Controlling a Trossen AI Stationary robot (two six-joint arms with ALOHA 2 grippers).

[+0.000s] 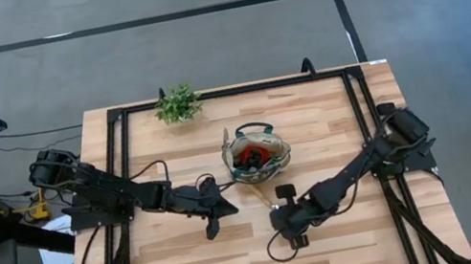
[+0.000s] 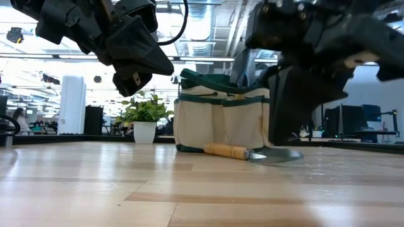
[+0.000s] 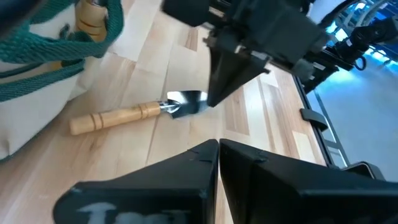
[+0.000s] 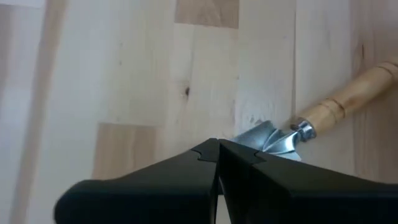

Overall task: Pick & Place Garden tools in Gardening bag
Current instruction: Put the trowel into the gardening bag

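- I have the right gripper (image 1: pixel 283 199) down low with its fingers pressed shut and holding nothing; its tips sit right over the metal blade of the trowel (image 4: pixel 323 118).
- That trowel (image 2: pixel 246 152) lies flat on the table (image 1: pixel 350 228), its wooden handle running from my right gripper's tips toward the gardening bag (image 1: pixel 257 152), touching the bag's foot or just beside it.
- The bag stands upright just beyond the trowel, with red-and-black tools (image 1: pixel 252 156) already inside and another wooden handle (image 1: pixel 225 140) sticking out at its far side.
- My left gripper (image 1: pixel 214 215) hovers above the table, fingers together and empty, beside the bag and facing the right gripper across the trowel.
- A potted plant (image 1: pixel 178 104) sits at the far edge, well apart from both grippers.
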